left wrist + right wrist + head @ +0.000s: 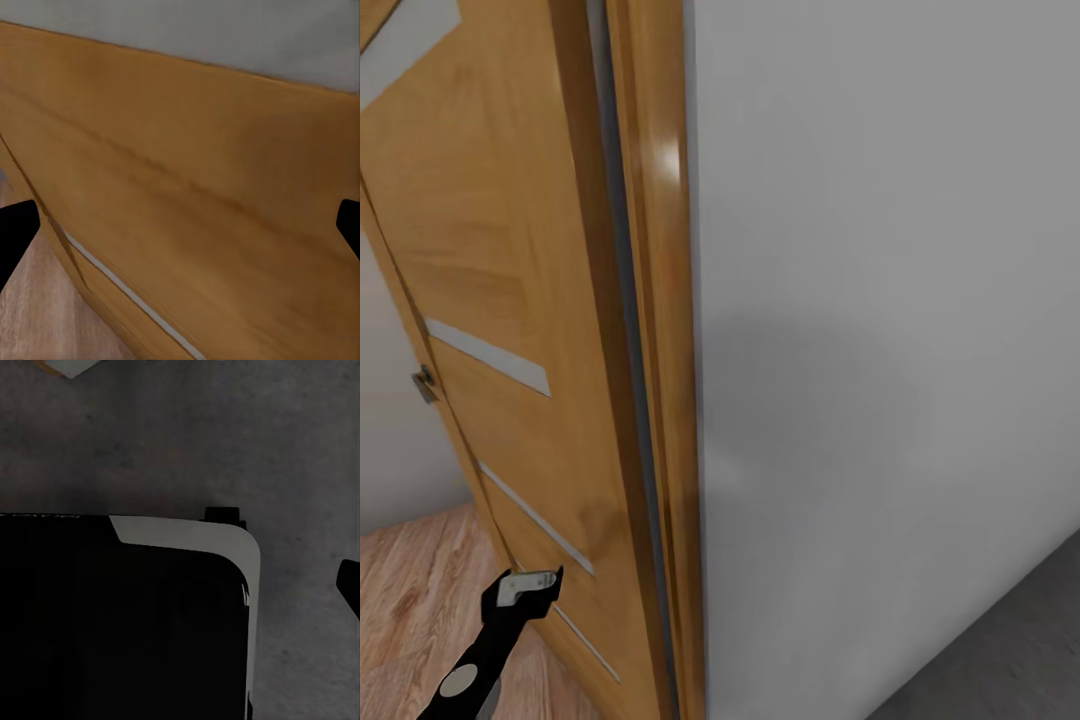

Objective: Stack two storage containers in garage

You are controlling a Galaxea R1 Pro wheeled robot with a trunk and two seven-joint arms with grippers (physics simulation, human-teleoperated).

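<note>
Head view: left pincer (530, 590) beside wooden door (510, 300)

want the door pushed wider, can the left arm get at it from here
Probably yes: the left gripper sits low, right beside the wooden door, jaws apart, with nothing between them. The door handle sits higher and looks less reachable.

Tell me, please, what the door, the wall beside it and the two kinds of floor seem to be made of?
The door looks like varnished honey wood: grain and a soft sheen, with pale inset strips, perhaps frosted glass. The wall seems matt grey-white painted plaster, smooth and plain. The left floor reads as light wood planks; the right floor as rough dark concrete, speckled.
</note>
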